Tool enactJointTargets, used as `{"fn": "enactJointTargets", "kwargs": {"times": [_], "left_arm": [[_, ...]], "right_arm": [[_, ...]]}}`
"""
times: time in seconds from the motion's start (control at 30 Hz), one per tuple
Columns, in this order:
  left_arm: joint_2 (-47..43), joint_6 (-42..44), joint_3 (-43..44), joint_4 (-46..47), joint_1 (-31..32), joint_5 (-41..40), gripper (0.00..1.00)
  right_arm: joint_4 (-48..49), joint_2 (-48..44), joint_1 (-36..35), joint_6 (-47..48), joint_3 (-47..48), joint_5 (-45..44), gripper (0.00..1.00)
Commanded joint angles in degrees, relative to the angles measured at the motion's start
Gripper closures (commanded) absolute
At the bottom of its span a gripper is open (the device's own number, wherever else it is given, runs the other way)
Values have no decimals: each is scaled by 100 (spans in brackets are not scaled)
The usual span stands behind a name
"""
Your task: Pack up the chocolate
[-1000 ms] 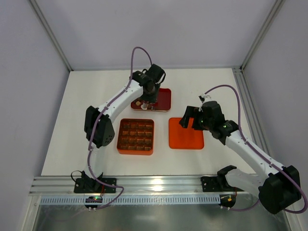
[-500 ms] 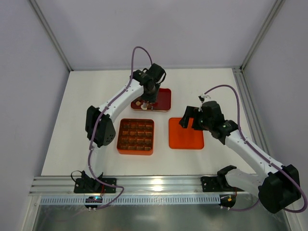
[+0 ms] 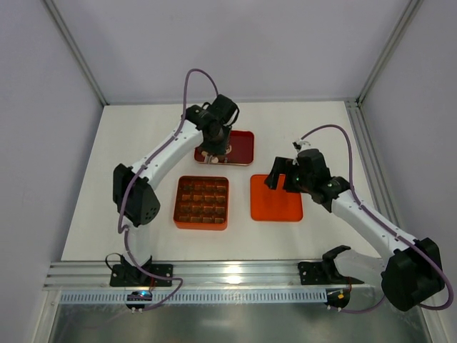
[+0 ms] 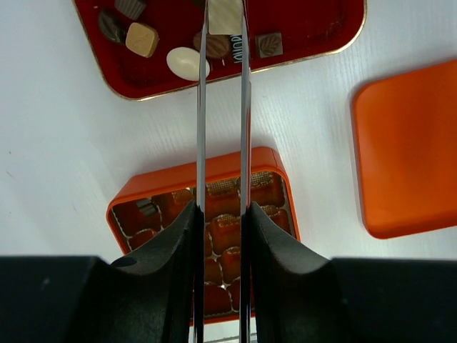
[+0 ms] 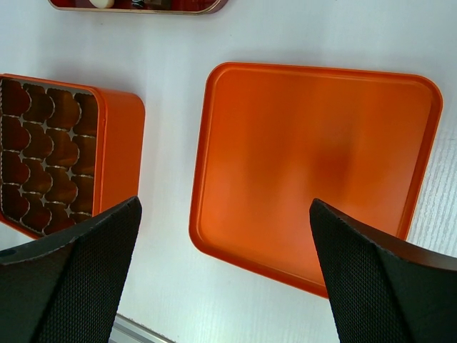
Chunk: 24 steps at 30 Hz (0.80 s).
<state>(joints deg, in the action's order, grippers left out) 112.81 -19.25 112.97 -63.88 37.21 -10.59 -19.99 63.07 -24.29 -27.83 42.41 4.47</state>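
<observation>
Chocolate first: one cream-white square is pinched between the two thin metal blades of the left gripper, jaws drawn narrow onto its flat sides, out over the glossy red tray with its gold rim. Whether the piece is clear of the tray floor, I cannot tell from here. More pieces lie loose in that tray: a smooth cream oval, a tan cube, and a small brown square with a stamped top. Now the relation that matters: the orange box sits just on the near side of the tray, back toward the arm bases, so from the fingertips it lies straight down the line of the blades. My read is a short pull-back carries the square over the grid. The box has rounded corners, and its compartments are lined with scalloped brown-gold cups, each a snug target for a square piece. The left arm is clearly the nearer one. The right gripper hangs with its textured black fingers spread wide, holding nothing, above the flat orange lid, a smooth rounded square with a low lip lying beside the box on the white table.
</observation>
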Motion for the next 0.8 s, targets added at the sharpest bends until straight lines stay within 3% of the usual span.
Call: {"fn": "enactJointTargets", "kwargs": {"times": [0.0,0.77], "left_arm": [[-690,-97,-187,-54,-30,118,70],[-3388,-659,-2753,-336,-30,189,69]], "right_arm": [[320,82,-32,-64,-14,54,0],[786,768,-40,-47,56,63,0]]}}
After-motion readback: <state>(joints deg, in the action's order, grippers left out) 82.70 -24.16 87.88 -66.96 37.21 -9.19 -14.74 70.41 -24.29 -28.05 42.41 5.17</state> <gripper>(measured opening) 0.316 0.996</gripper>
